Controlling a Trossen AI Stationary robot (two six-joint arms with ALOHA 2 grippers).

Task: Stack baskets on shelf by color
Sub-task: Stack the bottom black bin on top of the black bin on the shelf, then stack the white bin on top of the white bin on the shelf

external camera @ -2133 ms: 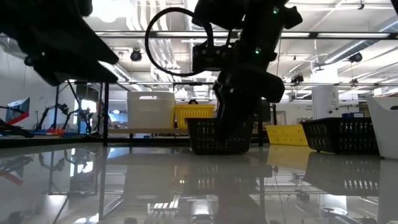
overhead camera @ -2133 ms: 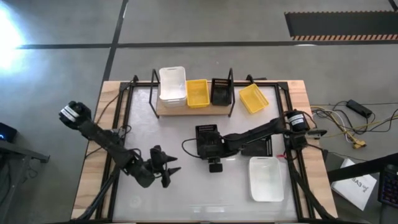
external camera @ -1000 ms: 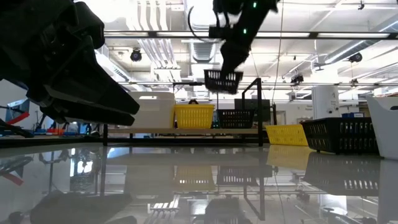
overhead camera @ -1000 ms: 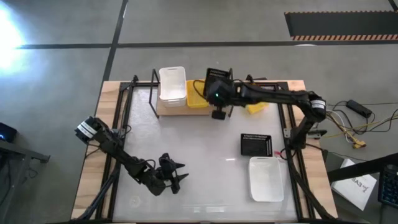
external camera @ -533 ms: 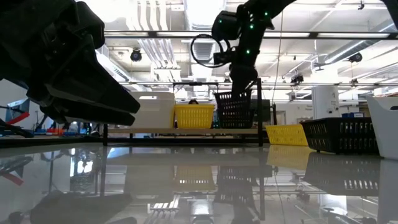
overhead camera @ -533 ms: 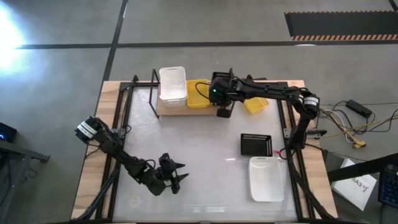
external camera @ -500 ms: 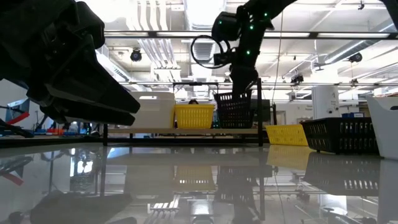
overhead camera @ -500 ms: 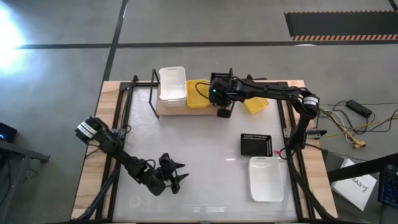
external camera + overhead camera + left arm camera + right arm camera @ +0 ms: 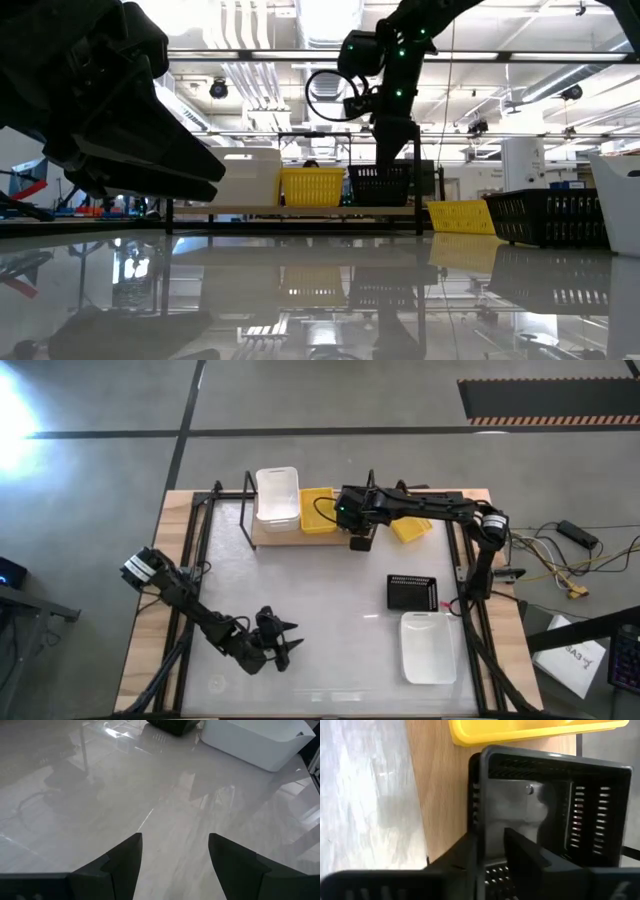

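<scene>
The wooden shelf (image 9: 262, 535) carries white baskets (image 9: 277, 495) at its left and a yellow basket (image 9: 318, 510) in the middle. At its right end a black slotted basket (image 9: 555, 805) lies level on another black one (image 9: 378, 185). My right gripper (image 9: 490, 835) is open over this basket's wall that faces the table's near edge, slanting down from above. My left gripper (image 9: 175, 855) hovers open over the table's near left part (image 9: 285, 650), with nothing between its fingers. My right gripper has one finger (image 9: 525, 855) inside the black basket and the other outside its near short wall (image 9: 480, 815). The inside finger stands apart from the wall. Whether the outer finger touches the wall I cannot tell. The basket rests level on the shelf's stack.
A loose yellow basket (image 9: 408, 520) lies on the table just right of the shelf. A black basket (image 9: 412, 592) and a white one (image 9: 428, 647) sit at the near right. The shelf's upright wire ends (image 9: 248, 510) flank the stacks.
My right gripper has come down over the shelf's right end with the black basket. The basket hung clear above the shelf a second ago and sat tilted half a second ago. It now lies level on the black basket there.
</scene>
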